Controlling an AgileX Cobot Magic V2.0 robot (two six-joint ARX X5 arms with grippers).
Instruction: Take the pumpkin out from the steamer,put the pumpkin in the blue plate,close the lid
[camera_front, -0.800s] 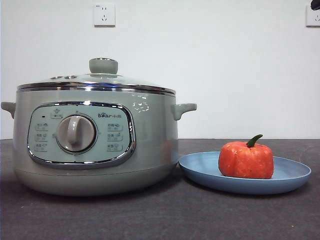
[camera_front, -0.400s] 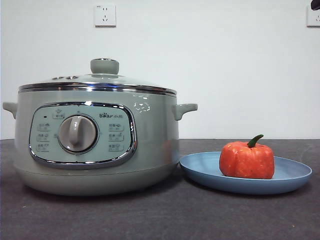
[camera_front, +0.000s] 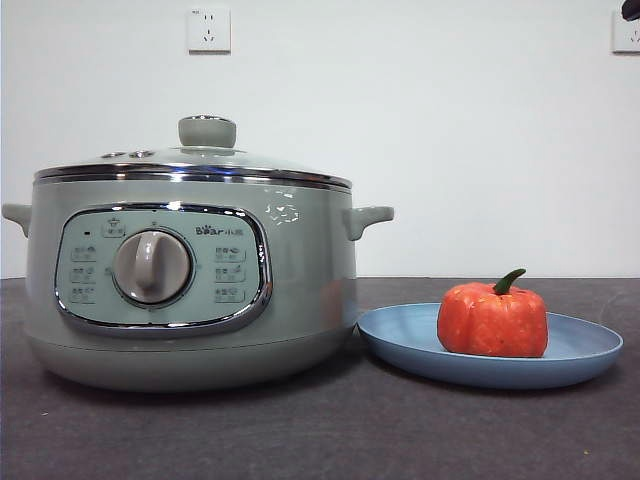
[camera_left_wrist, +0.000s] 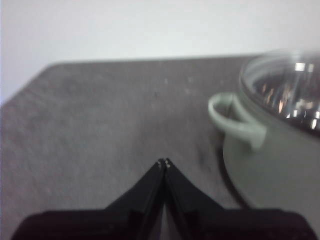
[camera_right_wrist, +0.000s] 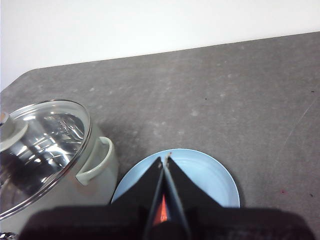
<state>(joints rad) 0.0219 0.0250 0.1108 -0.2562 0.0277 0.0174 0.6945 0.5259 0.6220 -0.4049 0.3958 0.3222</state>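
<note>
**Tabletop contents: pot covered, pumpkin plated**

Steamer (camera_front: 190, 285): left half of the front view, on the dark table (camera_front: 330, 430). Lid (camera_front: 195, 165): seated on the steamer's rim, knob up. Blue plate (camera_front: 490, 350): lower right of the frame, just beside the steamer. Pumpkin (camera_front: 492, 318): upright on the blue plate, stem up. Left gripper (camera_left_wrist: 164, 163): jaws pressed together, empty, above bare table beside a steamer handle. Right gripper (camera_right_wrist: 164, 159): jaws together, empty, above the blue plate
</note>
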